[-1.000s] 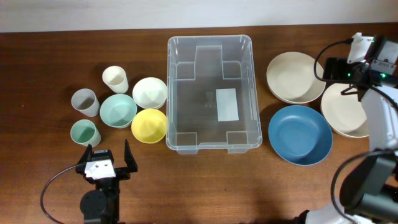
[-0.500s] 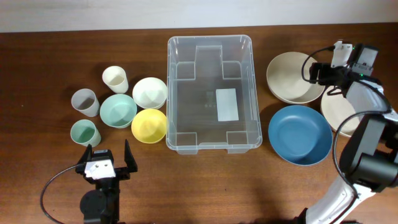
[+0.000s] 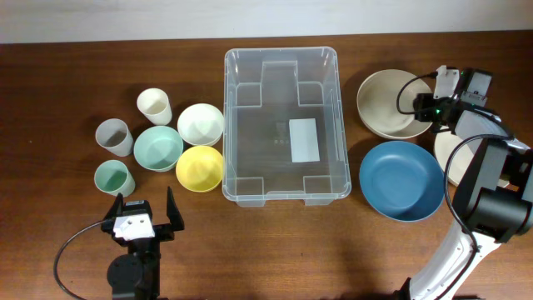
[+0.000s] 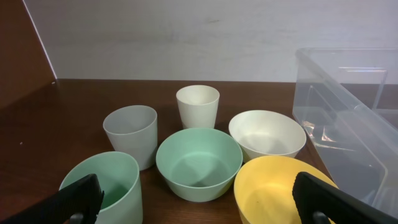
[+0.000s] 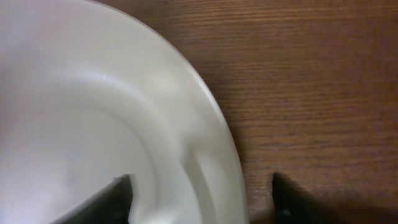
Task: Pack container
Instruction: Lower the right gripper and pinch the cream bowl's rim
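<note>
The right gripper stands part-open astride the rim of the cream bowl at upper right, not clamped on it. The left gripper hangs wide open at lower left. Risk: a shallow bite on that thin rim could let the bowl tip or slip when lifted. The container sits mid-frame, empty, mouth upward, long axis running top to bottom.
</note>
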Motion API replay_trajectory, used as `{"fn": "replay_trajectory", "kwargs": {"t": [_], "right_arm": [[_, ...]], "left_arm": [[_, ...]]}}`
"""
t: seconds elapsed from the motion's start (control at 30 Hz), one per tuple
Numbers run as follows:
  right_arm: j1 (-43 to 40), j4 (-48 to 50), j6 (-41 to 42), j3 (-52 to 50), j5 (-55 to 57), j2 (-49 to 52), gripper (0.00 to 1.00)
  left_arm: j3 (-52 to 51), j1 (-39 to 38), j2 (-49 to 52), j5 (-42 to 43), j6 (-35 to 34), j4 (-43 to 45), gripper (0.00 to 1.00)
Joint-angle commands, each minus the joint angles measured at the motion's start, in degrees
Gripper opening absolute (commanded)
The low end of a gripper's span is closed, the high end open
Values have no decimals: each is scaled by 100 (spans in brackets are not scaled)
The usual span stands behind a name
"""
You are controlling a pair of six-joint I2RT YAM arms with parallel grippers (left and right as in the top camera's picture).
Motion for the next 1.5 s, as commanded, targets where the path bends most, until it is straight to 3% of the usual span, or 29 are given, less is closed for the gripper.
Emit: {"fn": "replay_trajectory", "kwargs": {"t": [0.0, 0.13, 0.2, 0.3, 0.7, 1.2, 1.4, 1.43, 1.47], "right_arm": [[26, 22, -17, 66, -61, 61, 40], [24, 22, -17, 66, -57, 61, 18], [26, 42, -20, 66, -37, 61, 17], [24, 22, -17, 142, 2, 46, 4], [13, -44, -17, 306, 4, -238, 4], [15, -162, 2, 343, 221, -1773, 4], [17, -234, 0, 330, 516, -1624, 4], [28, -234, 0, 330, 516, -1523, 4], [35, -214, 2, 330, 485, -1419, 16]], "left_arm": [[-33, -24, -42, 17, 87, 13, 100], [-33, -24, -42, 17, 87, 13, 100], [-33, -24, -42, 17, 87, 13, 100], [-31, -24, -42, 17, 87, 13, 100], [-33, -24, -42, 17, 87, 13, 100], [-33, -24, -42, 17, 87, 13, 100], [-33, -24, -42, 17, 90, 13, 100], [-33, -24, -42, 17, 87, 13, 100], [-33, -24, -42, 17, 87, 13, 100]]}}
